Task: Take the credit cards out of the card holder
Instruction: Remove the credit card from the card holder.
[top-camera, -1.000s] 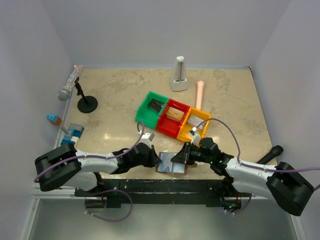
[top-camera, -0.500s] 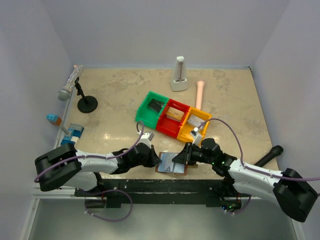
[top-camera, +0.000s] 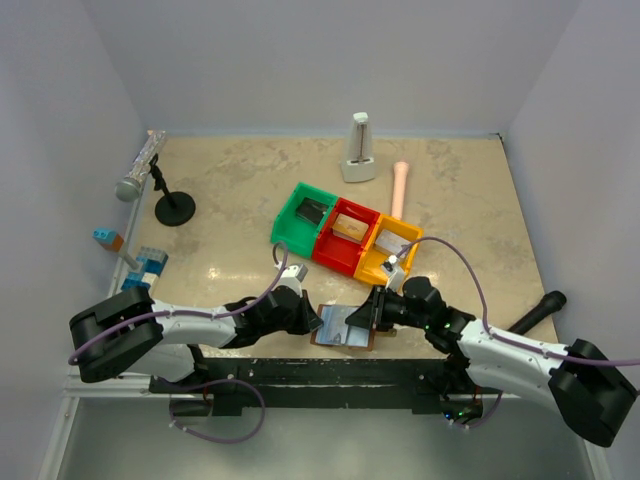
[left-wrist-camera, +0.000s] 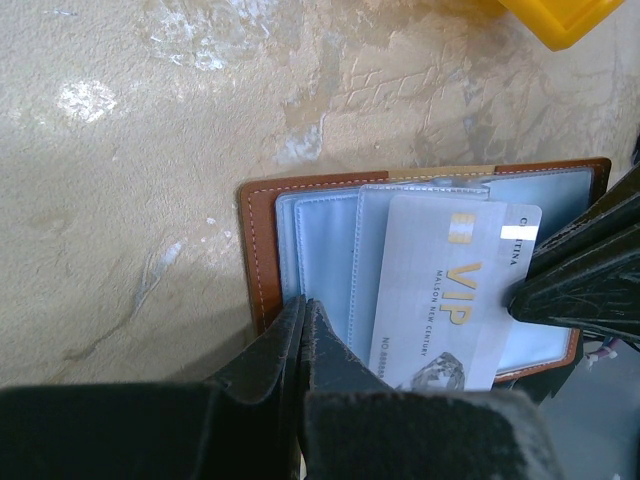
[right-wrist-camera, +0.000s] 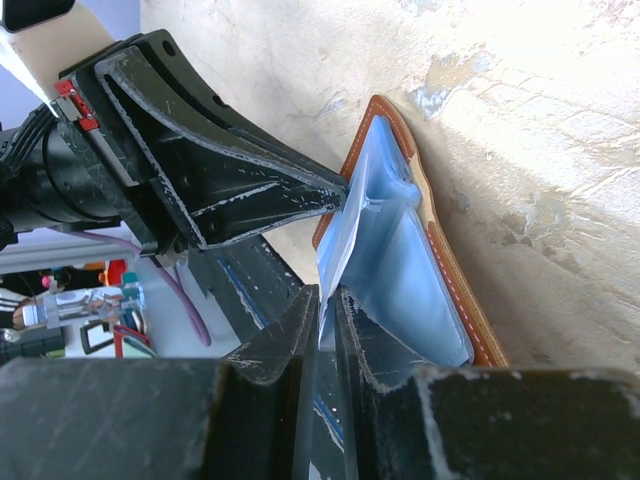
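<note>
Beige marbled tabletop (top-camera: 240, 210) fills the overhead view. At the centre of its lower edge, the card holder (top-camera: 343, 332) lies open, brown rim around grey-blue panels. The left gripper (top-camera: 312, 318) points in from the left of that frame, jaws pressed together. Its wrist view shows its tips on the holder's lower-left edge, though whether they pinch a panel is unclear. From the right, the right gripper (left-wrist-camera: 520, 292) clamps the end of a silvery card (left-wrist-camera: 440, 300) lying across the panels. The card's print reads "VIP" and "MAISON NEW CENTURY".
</note>
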